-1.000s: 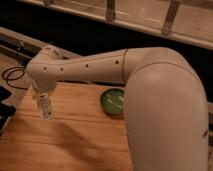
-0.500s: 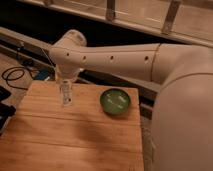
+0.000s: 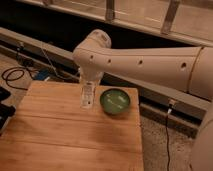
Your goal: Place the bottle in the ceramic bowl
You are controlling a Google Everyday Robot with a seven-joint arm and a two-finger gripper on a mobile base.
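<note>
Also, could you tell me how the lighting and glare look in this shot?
Camera view: warm, dim light, the wooden table evenly lit, the strip behind it very dark. Camera view: a soft sheen inside the ceramic bowl, no harsh glare. Camera view: the pincer, left of the bowl in the picture, holds the pale bottle, which stands out brightly.

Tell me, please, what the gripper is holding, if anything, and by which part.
The gripper, beside the ceramic bowl, has its jaws shut on the bottle, at its upper part; the bottle hangs upright over the table.
</note>
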